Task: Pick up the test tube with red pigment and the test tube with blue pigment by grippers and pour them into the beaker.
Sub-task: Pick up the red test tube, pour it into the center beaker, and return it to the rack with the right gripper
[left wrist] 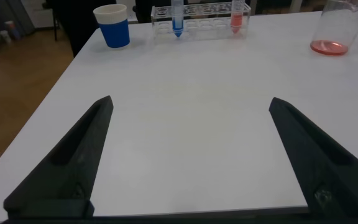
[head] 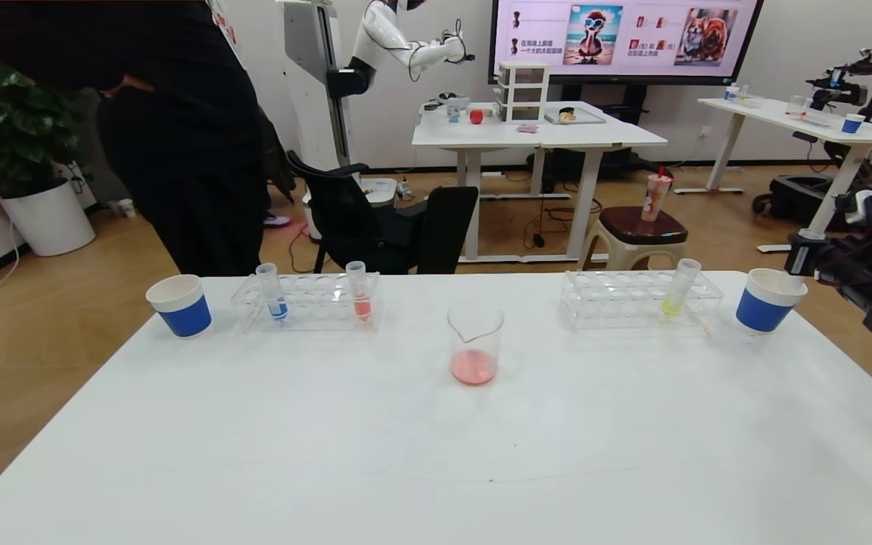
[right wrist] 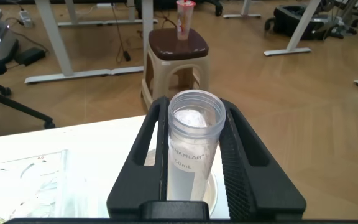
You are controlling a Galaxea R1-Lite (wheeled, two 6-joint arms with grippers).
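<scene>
- Over the right-hand blue-banded cup (head: pixel 767 301), at the table's far right corner, the right gripper (right wrist: pixel 194 149) hangs with its 2 black fingers (right wrist: pixel 244 155) closed on a clear test tube (right wrist: pixel 190 146); the tube looks emptied and stands upright, open mouth up, its lower end inside the cup.
- Near the middle of the white table (head: pixel 436 454) stands the beaker (head: pixel 474 344), upright, with a shallow layer of pinkish-red liquid in the bottom.
- The left rack (head: pixel 307 301), a clear plastic one behind and left of the beaker, holds 2 tubes: the test tube with blue pigment (head: pixel 272 291) toward its left end and a tube with coral-red liquid (head: pixel 359 291) toward its right end, both upright.
- A second blue-banded cup (head: pixel 181 304) sits just left of that rack.
- The right rack (head: pixel 636 299) holds 1 tube with yellow liquid (head: pixel 680 288), leaning slightly.
- The left gripper (left wrist: pixel 191 155) hovers low over bare table on the near left side, its fingers (left wrist: pixel 73 162) spread wide and holding nothing; it does not show in the head view.
</scene>
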